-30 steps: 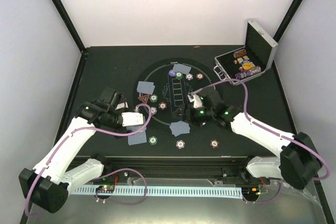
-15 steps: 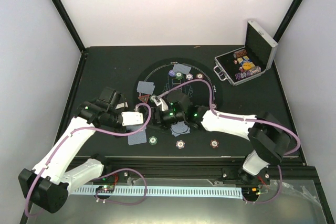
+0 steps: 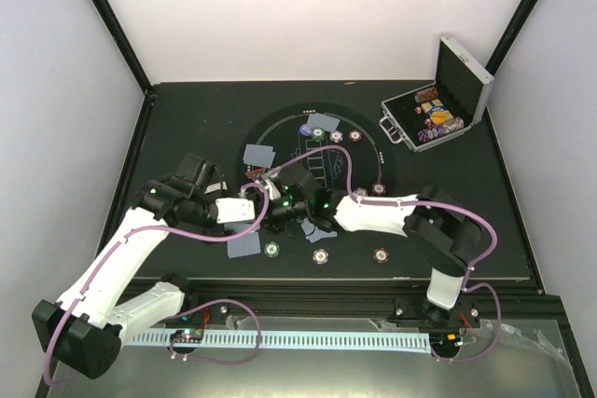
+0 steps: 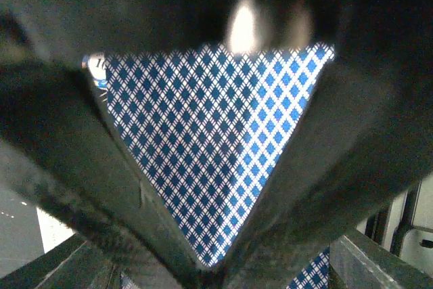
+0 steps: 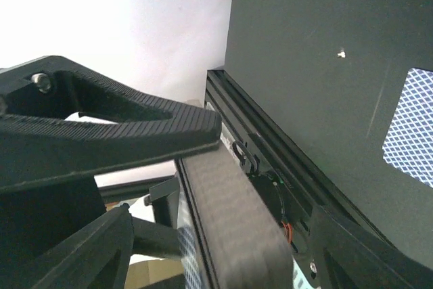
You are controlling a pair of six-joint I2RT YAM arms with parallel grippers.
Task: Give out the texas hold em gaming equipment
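Observation:
My left gripper point(image 3: 247, 209) hovers at the mat's left edge, shut on a small deck of playing cards; the top blue-lattice card point(image 4: 210, 133) fills the left wrist view between the closed fingers point(image 4: 81, 167). My right gripper point(image 3: 269, 200) reaches across the mat to that deck and stands open point(image 5: 172, 181), a card's lattice edge point(image 5: 191, 262) showing between its fingers. Card pairs point(image 3: 259, 154) point(image 3: 324, 122) point(image 3: 320, 228) lie on the mat, another point(image 3: 244, 244) just off it. Chips point(image 3: 271, 250) point(image 3: 320, 255) point(image 3: 381, 253), a purple button point(image 3: 305, 130) and a red triangle marker point(image 3: 254, 174) lie around.
The round black mat point(image 3: 378, 156) covers the table's middle. An open silver case point(image 3: 438, 114) with more chips stands at the back right. A black rail point(image 5: 270, 167) runs along the table's near edge, and one dealt card point(image 5: 409, 126) shows in the right wrist view.
The right arm has swung left across the mat, from its middle to the deck in the left gripper. The left arm has stayed put with the deck.

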